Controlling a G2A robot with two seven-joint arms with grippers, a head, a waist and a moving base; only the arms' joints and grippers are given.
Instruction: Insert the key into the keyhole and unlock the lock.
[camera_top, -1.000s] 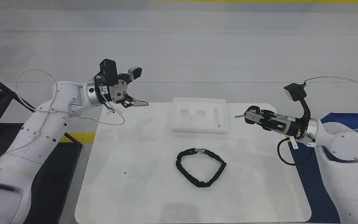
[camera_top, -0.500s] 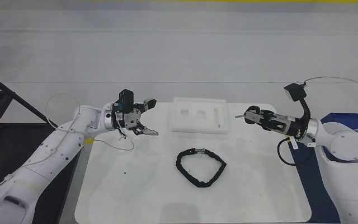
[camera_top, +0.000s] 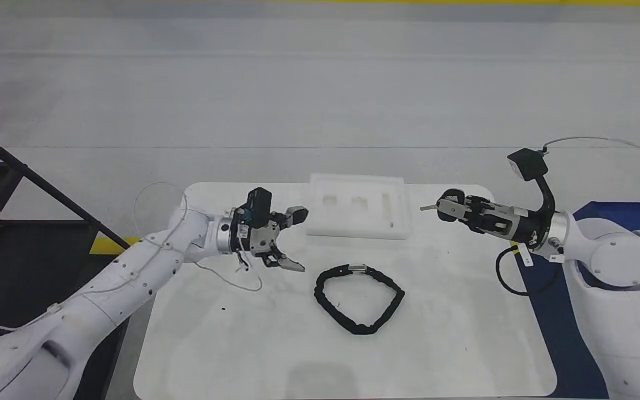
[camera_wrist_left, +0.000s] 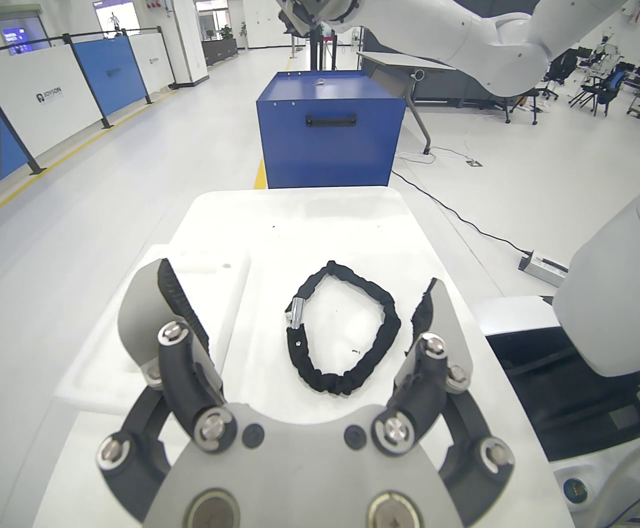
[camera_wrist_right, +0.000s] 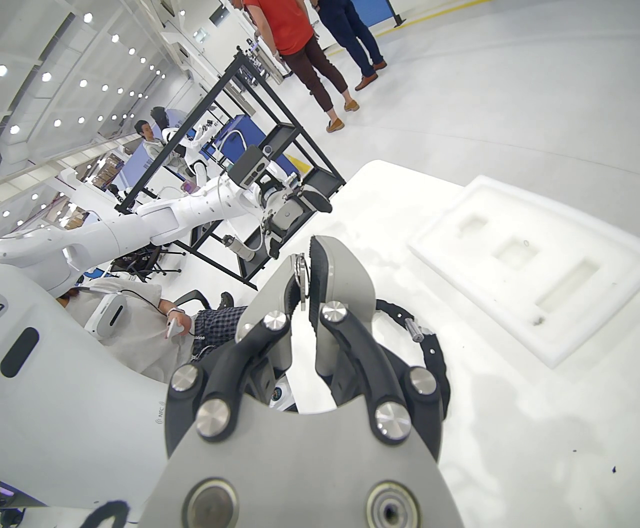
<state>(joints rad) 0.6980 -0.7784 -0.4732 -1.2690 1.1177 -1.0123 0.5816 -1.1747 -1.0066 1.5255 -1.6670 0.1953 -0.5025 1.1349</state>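
Observation:
A black fabric-covered chain lock (camera_top: 358, 297) lies in a loop at the middle of the white table, its silver lock cylinder (camera_top: 352, 268) on the far side of the loop. My left gripper (camera_top: 296, 239) hovers open just left of the loop; in the left wrist view the lock (camera_wrist_left: 345, 325) lies between and beyond its spread fingers (camera_wrist_left: 175, 295), cylinder (camera_wrist_left: 297, 312) on the loop's left side. My right gripper (camera_top: 442, 207) stays at the table's right edge, shut on a small metal key (camera_wrist_right: 301, 272) pinched between its pads; the key's tip (camera_top: 428, 208) sticks out toward the foam tray.
A white foam tray (camera_top: 357, 206) with three rectangular pockets sits at the table's far middle, between the two grippers. A blue cabinet (camera_wrist_left: 330, 135) stands beyond the table's right end. A black frame (camera_top: 40, 190) stands to the left of the table.
My left arm has swung from off the table's far-left corner in over the table, toward the chain lock, staying open. The right arm has not moved.

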